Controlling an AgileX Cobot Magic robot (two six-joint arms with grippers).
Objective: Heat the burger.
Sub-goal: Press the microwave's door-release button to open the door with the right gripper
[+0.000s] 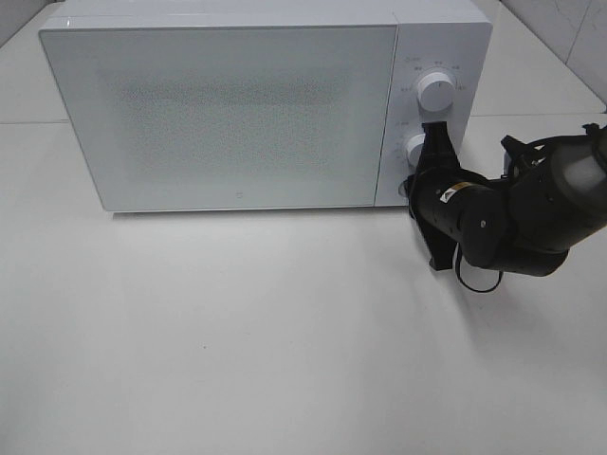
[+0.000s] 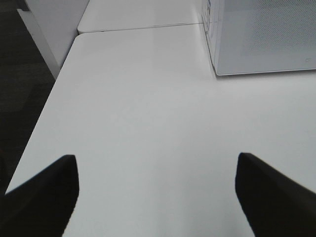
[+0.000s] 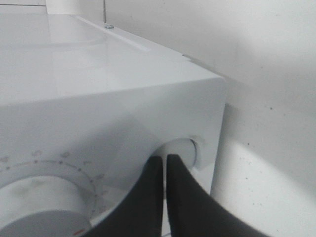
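My R end effector [image 3: 164, 159] is pinched shut w/ tips at the round btn [image 3: 181, 148] low on the right of the closed microwave [image 1: 237, 104], L end effector [image 2: 155, 163] wide & empty over the tabletop [image 1: 285, 322]; burger's whereabouts: can't tell.

The microwave [image 1: 285, 13] is white, its door [image 1: 228, 104] a pale grey with a fine dotted speckle; its 2 knobs [image 1: 436, 91] are white. The right pincer [image 3: 163, 160] is black, the bench [image 1: 237, 332] white.
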